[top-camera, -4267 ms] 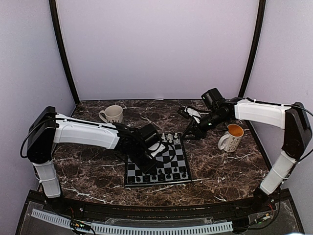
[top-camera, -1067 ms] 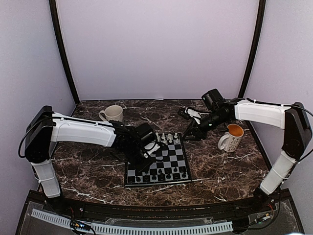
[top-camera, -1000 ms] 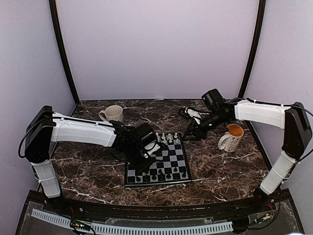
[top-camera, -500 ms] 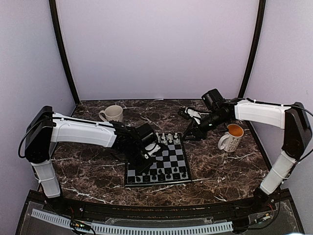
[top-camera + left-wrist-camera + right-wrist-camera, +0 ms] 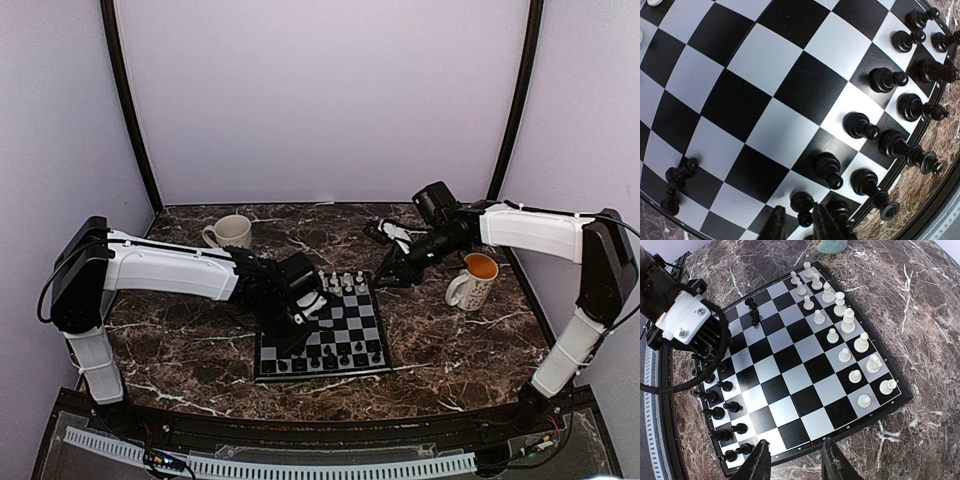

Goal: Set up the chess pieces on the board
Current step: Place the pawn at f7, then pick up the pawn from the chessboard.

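While my left tool (image 5: 799, 221) hangs low over the near left corner of the board (image 5: 790, 376), its fingers (image 5: 826, 222) stand a narrow gap apart with a black pawn (image 5: 802, 204) upright between the tips. I cannot tell whether they pinch it or merely flank it. Just right of that pawn, the other black pieces (image 5: 900, 107) stand in two rows along the near edge. Two more black pieces (image 5: 752, 310) sit on the left side of the board, between the two sets. One of them is tilted in my left wrist view.

My right tool (image 5: 796, 460) hovers above the far right corner of the board. Its fingers (image 5: 760, 460) are apart with nothing between them. Below it, the white pieces (image 5: 840, 325) stand upright in two rows along the far edge. The middle squares are bare.

The board lies flat at the centre of the worktop (image 5: 180, 350), between my two arms. A white mug (image 5: 232, 232) stands at the far left, well apart from the board. A mug with an orange inside (image 5: 472, 280) stands to the right, near my right arm.
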{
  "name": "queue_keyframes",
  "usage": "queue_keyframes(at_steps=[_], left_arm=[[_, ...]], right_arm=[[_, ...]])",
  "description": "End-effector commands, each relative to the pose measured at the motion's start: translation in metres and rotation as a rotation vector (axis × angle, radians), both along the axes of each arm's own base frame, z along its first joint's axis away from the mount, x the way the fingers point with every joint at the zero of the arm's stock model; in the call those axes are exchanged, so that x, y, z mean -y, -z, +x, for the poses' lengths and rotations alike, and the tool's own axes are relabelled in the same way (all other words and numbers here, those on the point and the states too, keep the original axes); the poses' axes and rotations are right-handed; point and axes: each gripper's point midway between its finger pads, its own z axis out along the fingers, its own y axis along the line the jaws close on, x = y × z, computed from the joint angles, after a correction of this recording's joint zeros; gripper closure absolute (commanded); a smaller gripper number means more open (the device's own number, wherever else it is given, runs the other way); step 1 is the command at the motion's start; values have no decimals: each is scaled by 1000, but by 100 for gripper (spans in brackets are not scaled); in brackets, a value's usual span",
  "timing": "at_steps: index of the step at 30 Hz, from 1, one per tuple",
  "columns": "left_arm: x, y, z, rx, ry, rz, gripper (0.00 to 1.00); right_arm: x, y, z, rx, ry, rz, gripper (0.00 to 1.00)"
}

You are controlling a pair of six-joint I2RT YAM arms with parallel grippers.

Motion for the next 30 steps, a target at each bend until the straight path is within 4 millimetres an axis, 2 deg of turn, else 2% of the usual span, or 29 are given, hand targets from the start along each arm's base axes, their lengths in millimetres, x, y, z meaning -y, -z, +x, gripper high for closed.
queue_keyframes(at_steps=[1,6,9,13,17,20,25,30], left_arm=[[7,-29,4,38,8,-44,74],[-6,-62,15,127,20,-31,62],[-15,-69,23,152,20,-21,59],[-27,-60,42,197,21,28,59],[-22,-48,54,240,110,38,57],[-22,-38,60,243,178,64,53],[-8,-32,65,248,247,13,46],[-14,-16,71,204,275,59,48]], right_arm=[[0,-4,-1,1,-11,14,65],[0,-4,-2,2,-12,16,65],[0,-4,-1,-1,-13,15,64],[0,-5,-2,3,-15,13,65],[1,-7,-2,15,-13,14,65],[1,-6,-2,12,-14,12,65],[0,-3,-3,-4,-22,12,65],[0,-3,-4,-3,-23,10,65]])
